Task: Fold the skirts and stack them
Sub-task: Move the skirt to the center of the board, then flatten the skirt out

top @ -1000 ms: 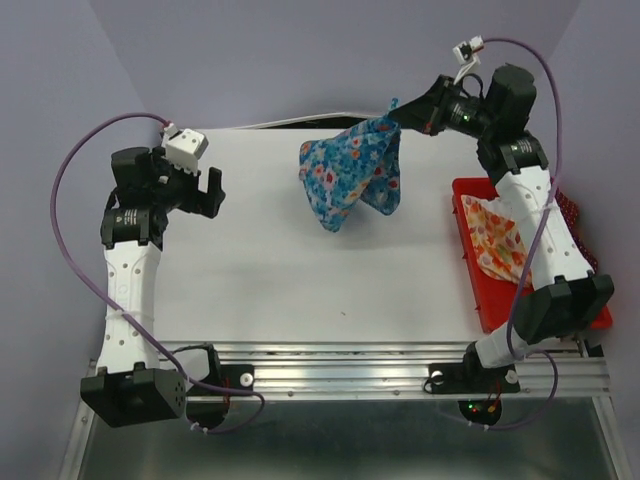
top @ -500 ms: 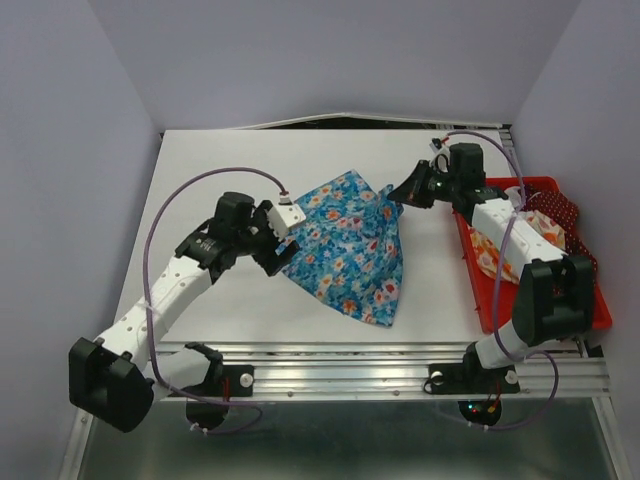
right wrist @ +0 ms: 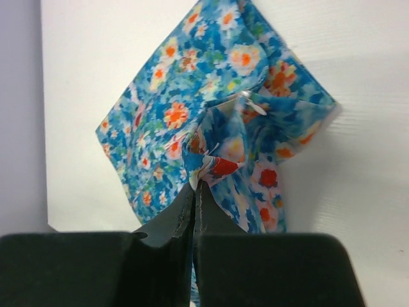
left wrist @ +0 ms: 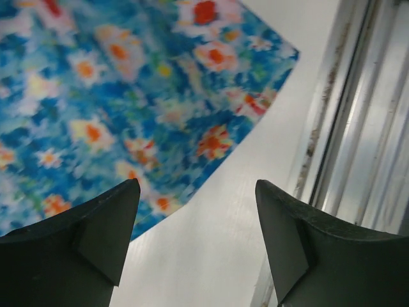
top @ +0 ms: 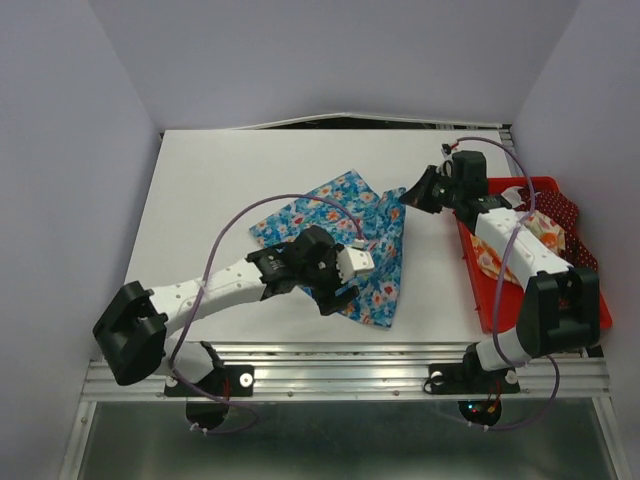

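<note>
A blue skirt (top: 335,200) with multicoloured flowers lies spread near the middle of the white worktop (top: 200,190), one corner pointing toward the near edge. The right hand (top: 408,196) has its fingers pressed together on a bunched fold at the skirt's far right corner; in the right wrist view the cloth gathers into a small peak at the fingertips and the rest fans out flat over the worktop. The left arm reaches across from the near left, and the left hand (top: 338,292) hovers above the near part of the same skirt. Seen from the left wrist, its two fingers (left wrist: 83,236) stand wide apart with nothing between them, the skirt's near corner and a strip of bare worktop below, and a metal rail (left wrist: 358,128) running along the edge just beyond. At the right side of the worktop sits a red tray (top: 490,310) holding a cream skirt (top: 487,258) with orange flowers and a dark red skirt (top: 562,212) with white dots, both partly hidden under the right arm.
</note>
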### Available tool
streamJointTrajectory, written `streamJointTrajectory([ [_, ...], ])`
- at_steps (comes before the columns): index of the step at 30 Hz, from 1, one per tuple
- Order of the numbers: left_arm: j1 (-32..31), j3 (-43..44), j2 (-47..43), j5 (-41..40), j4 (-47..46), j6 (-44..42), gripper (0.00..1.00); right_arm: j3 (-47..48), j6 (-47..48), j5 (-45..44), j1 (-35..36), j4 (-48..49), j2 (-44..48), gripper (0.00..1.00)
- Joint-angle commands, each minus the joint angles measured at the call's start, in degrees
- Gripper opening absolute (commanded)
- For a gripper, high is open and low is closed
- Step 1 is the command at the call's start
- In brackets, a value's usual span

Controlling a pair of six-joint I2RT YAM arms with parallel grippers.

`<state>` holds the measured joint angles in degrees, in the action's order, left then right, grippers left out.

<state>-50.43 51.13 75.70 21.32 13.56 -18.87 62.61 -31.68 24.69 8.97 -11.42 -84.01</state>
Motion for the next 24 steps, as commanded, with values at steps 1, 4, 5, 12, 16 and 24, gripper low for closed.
streamJointTrajectory([
  [1,-5.8,1.3,6.7,-4.7,-2.0,3.4,0.83,-2.2,1.6,-8.5,-0.3,-1.2,1.0,0.01],
  [4,-6.3,4.8,15.1,-7.8,1.3,3.5,0.75,-4.1,1.6,-10.3,-0.3,-1.3,0.8,0.01],
  [5,-5.4,6.0,16.7,-8.3,2.1,2.7,0.69,-4.5,1.5,-10.7,-0.3,-1.3,0.7,0.01],
  [12,9.1,10.6,27.2,-10.8,8.2,-4.7,0.48,-6.2,0.8,-13.2,-0.3,-3.2,-1.8,0.01],
  [16,17.9,11.3,27.6,-16.3,10.2,-15.8,0.47,-7.8,-2.2,-7.8,-0.3,-2.7,-3.2,0.01],
  [24,28.4,17.7,20.6,-9.4,19.5,-31.7,0.61,-13.2,-6.7,11.3,1.0,8.2,-6.0,0.35],
])
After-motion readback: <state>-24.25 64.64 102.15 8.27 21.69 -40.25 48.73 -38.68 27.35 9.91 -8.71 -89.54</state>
